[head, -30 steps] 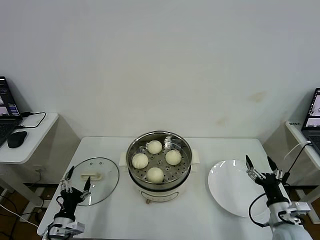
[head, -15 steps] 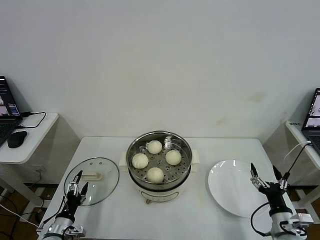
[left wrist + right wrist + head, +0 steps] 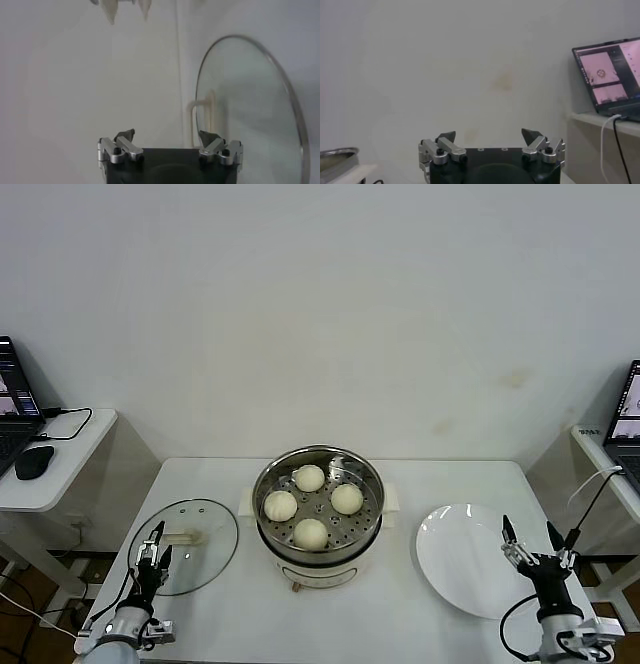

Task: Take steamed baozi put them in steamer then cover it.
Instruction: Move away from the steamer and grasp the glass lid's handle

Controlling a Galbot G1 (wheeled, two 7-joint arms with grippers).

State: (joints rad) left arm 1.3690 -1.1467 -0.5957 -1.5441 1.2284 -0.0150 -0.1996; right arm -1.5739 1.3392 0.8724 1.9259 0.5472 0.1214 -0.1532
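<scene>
Both sets of jaws stand spread wide and hold nothing. Low at the counter's near left corner, the left gripper [image 3: 153, 546] points up over the near edge of the cover [image 3: 184, 545], its fingertips above the glass just short of the cream handle; the head view does not settle whether they touch the glass. In the left wrist view that gripper [image 3: 170, 142] shows its two fingers apart, with the cover [image 3: 250, 110] and its metal rim stretching away beyond them. The right gripper [image 3: 537, 546] rises at the near right corner, beside the near right edge of a flat white plate [image 3: 470, 569]; in the right wrist view its fingers [image 3: 446, 137] are parted against the pale wall, with a laptop [image 3: 612, 75] on a side table off to one side.

At the middle of the white counter [image 3: 390, 624] sits the steamer [image 3: 318, 519], uncovered, its shiny pot on a white base. All four steamed baozi [image 3: 311, 533] lie on the perforated tray inside, spaced in a ring and apart from one another. The cover lies flat on the counter to the steamer's left, close to it but clear of the pot. The plate lies on the steamer's other side.
</scene>
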